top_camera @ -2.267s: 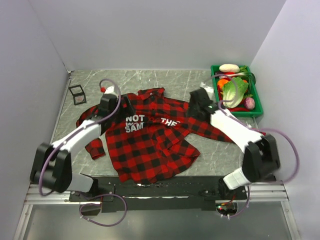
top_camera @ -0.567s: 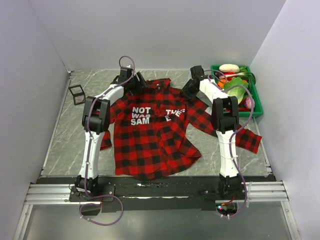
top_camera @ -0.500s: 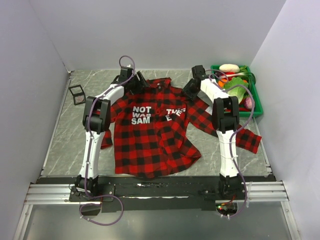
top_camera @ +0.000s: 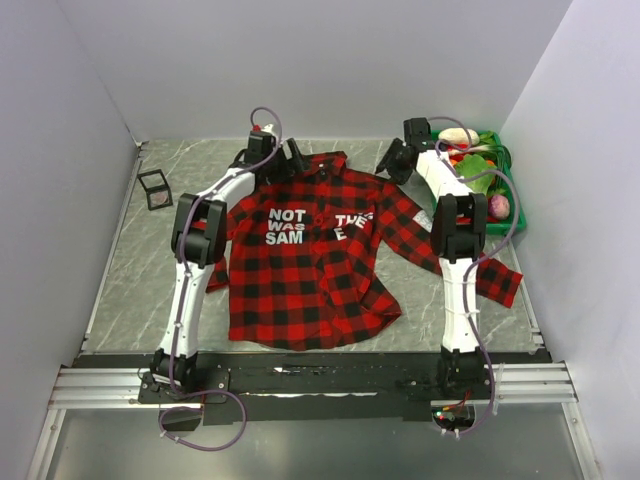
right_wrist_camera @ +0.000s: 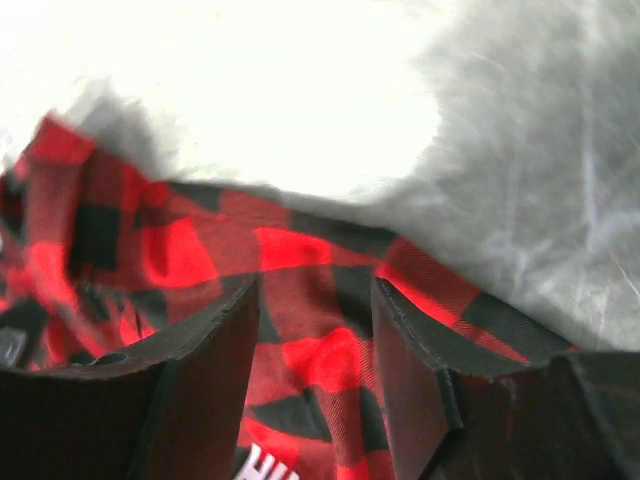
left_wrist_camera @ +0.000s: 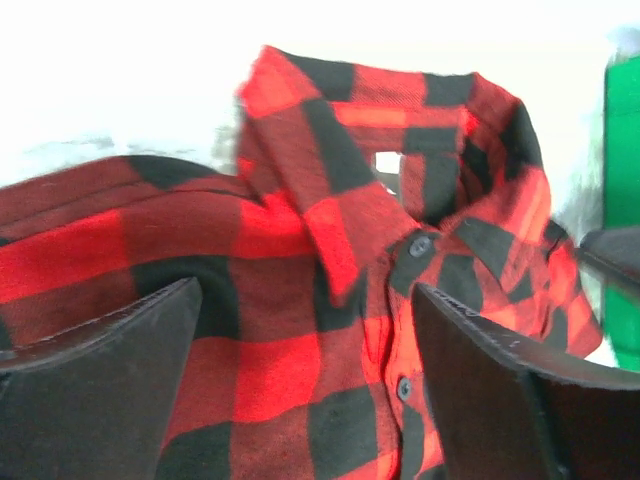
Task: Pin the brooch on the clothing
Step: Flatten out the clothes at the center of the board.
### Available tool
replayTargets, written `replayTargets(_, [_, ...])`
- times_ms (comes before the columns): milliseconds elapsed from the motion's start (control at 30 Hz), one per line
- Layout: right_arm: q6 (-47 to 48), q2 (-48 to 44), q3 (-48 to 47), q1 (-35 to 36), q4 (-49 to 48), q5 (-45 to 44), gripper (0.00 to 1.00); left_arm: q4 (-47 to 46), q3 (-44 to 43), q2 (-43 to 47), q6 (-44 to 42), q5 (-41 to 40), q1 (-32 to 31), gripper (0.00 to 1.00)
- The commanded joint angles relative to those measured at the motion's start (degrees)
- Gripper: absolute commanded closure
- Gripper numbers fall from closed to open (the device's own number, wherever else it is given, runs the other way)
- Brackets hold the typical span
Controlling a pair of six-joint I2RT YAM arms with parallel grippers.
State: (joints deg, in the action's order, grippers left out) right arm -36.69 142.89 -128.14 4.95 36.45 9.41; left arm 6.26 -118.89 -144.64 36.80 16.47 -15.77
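The clothing [top_camera: 305, 260], a red-and-black plaid shirt with white letters, lies spread on the table with its collar [left_wrist_camera: 400, 150] toward the back wall. My left gripper [top_camera: 287, 158] hovers at the left side of the collar. Its fingers [left_wrist_camera: 100, 385] stand wide apart over the button placket and it [left_wrist_camera: 305, 345] is open, gripping nothing. My right gripper [top_camera: 393, 160] is over the shirt's right shoulder. It [right_wrist_camera: 315, 340] is open too, with plaid cloth [right_wrist_camera: 320, 350] showing in the gap between its fingers. The brooch is out of view.
A green basket [top_camera: 508, 222] of vegetables stands at the back right, close to the right arm. A small black wire-frame cube [top_camera: 154, 188] sits at the back left. The shirt's right sleeve [top_camera: 495, 283] trails toward the right wall. Walls close in on three sides.
Both arms have stretched out to the back of the table and the shirt now lies flatter. In the last half second both grippers shifted slightly toward the back wall.
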Motion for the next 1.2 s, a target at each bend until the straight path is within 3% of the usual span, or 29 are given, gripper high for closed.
replayTargets(0, [13.36,-12.97,1.91,2.16,-5.68,2.45,0.41,-3.71,-0.29,10.68,-7.61,-1.79,-3.39,0.01])
replayTargets(233, [20.25,-35.11,24.22,7.95,-9.28,-6.67,0.39,-4.41,10.67,27.54,-12.19,-11.17,-7.61,0.04])
replayTargets(433, [22.01,-50.94,46.55,17.18,-9.2,-15.63,0.42,-4.78,41.57,47.14,-8.24,-16.02,-9.37,0.03])
replayTargets(600, [20.0,-61.14,61.93,28.07,-5.26,-22.85,0.49,1.29,58.83,61.56,-2.18,-19.98,-11.47,0.0])
replayTargets(733, [15.96,-65.98,69.06,35.73,0.46,-27.77,0.51,7.26,71.48,70.09,2.74,-21.91,-13.67,0.05])
replayTargets(933, [8.57,-68.71,78.03,43.91,5.04,-29.1,0.55,21.14,79.77,81.87,10.92,-27.18,-17.54,0.07])
replayTargets(1167, [7.41,-67.57,84.36,45.14,3.82,-27.61,0.59,31.97,83.38,87.59,19.71,-28.44,-20.35,0.08])
